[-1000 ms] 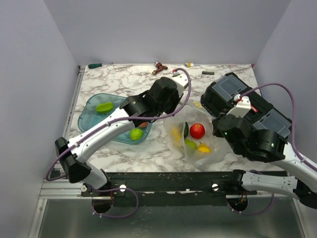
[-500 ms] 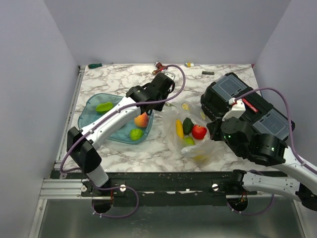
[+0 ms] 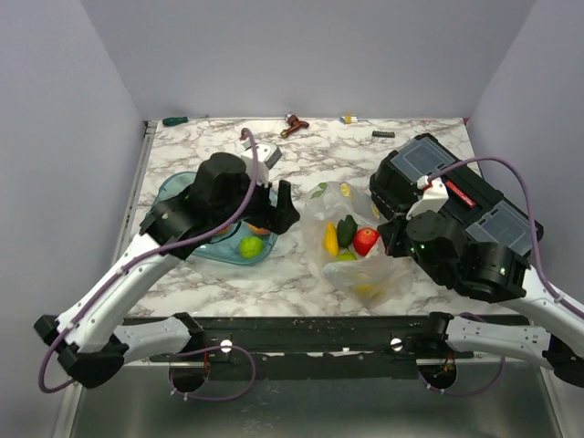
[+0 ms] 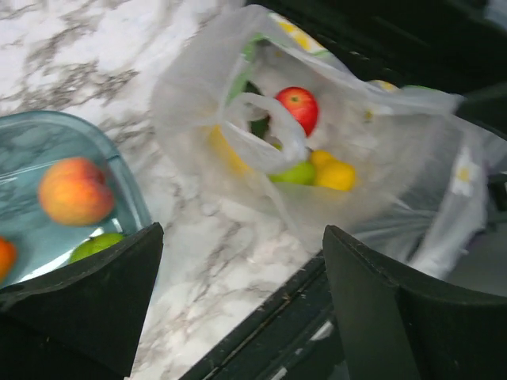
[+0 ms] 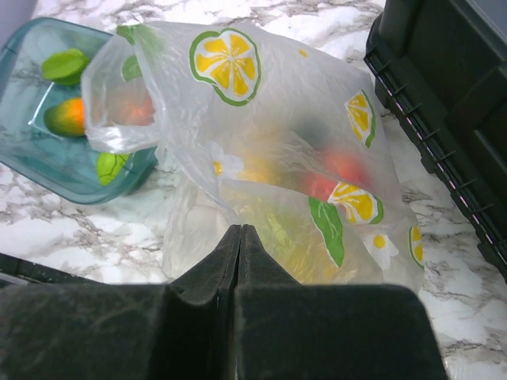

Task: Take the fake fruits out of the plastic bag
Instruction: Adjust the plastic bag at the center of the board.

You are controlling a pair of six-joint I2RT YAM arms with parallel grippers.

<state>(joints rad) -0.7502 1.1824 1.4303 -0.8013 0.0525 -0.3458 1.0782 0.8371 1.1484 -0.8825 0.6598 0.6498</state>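
The left gripper (image 4: 238, 309) hangs wide open and empty above the marble table (image 4: 79, 47), between the teal tray (image 5: 32, 150) and the plastic bag (image 5: 269, 119). The right gripper (image 5: 239, 237) is pinched tight on the bag's film. Some fake fruits (image 4: 297, 107) sit inside the bag, others in the tray.

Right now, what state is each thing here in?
plastic bag, mouth open, not empty
red apple, in the bag
peach, in the tray
teal tray, partly filled
left gripper, jaws open, empty
right gripper, jaws shut at the bag; grip unclear
black case, lid closed
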